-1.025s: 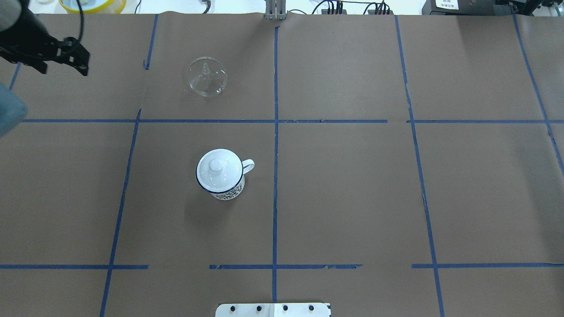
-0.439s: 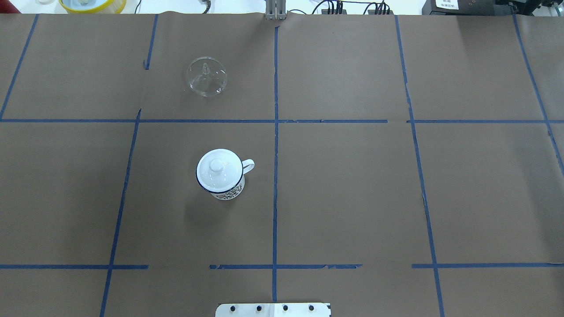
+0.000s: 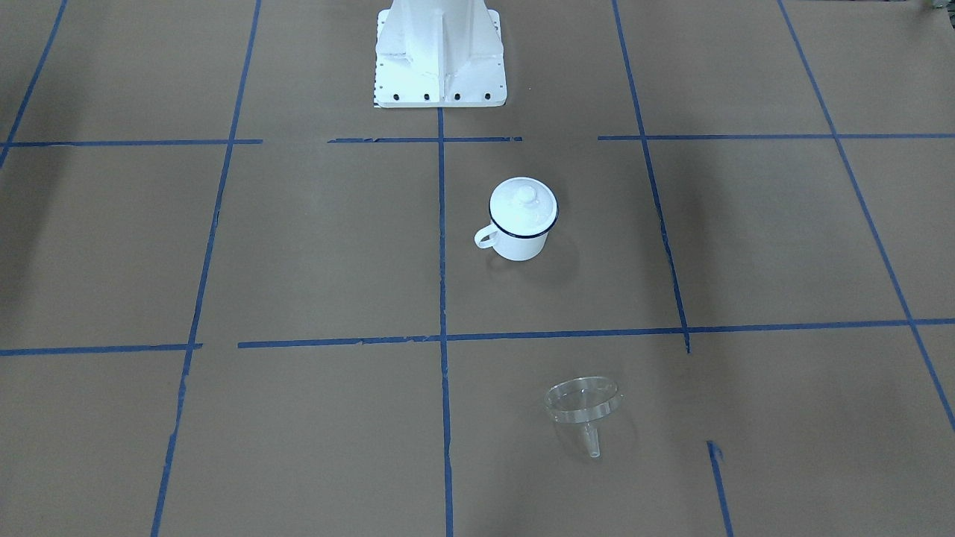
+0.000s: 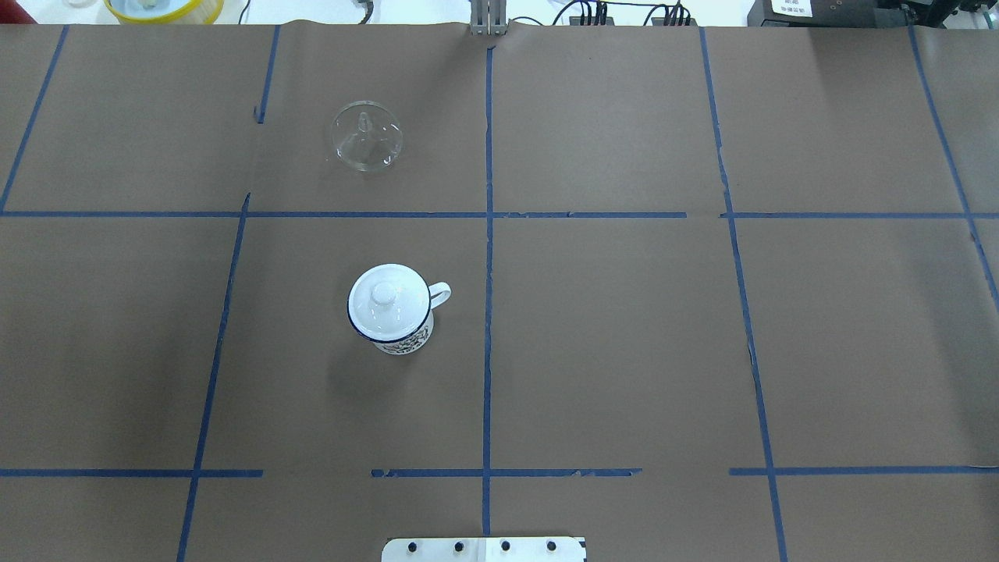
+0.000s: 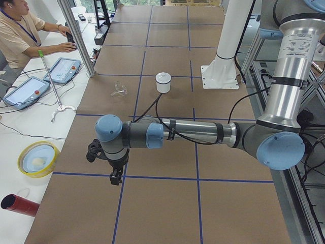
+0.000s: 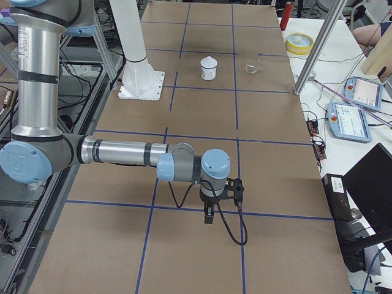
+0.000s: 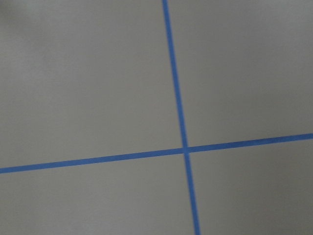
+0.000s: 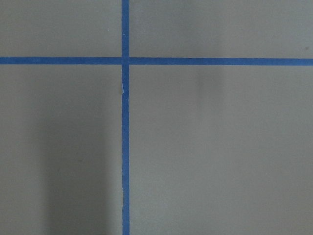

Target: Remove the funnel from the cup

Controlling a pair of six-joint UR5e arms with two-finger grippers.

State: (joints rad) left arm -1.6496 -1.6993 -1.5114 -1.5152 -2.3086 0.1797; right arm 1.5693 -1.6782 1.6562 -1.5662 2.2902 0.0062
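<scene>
The clear funnel (image 4: 366, 146) lies on the brown paper apart from the cup, on its side in the overhead view and in the front view (image 3: 583, 406). The cup (image 4: 402, 342) is a white mug with a dark blue rim; it stands nearer the robot base with a white knobbed lid (image 4: 386, 300) on it. It also shows in the front view (image 3: 518, 246). My left gripper (image 5: 116, 177) and right gripper (image 6: 209, 215) hang well above the table's far ends, far from both objects. They show only in the side views, and both are open.
The white robot base (image 3: 439, 52) stands behind the cup. A yellow bowl (image 5: 38, 158), a red tube (image 5: 18, 205), tablets (image 5: 23, 91) and a seated operator (image 5: 20, 30) are beyond the table's far edge. Blue tape lines mark the paper into squares.
The left arm and gripper, seen at the overhead view's top left one second ago, have left that view. The funnel and the cup have not moved.
</scene>
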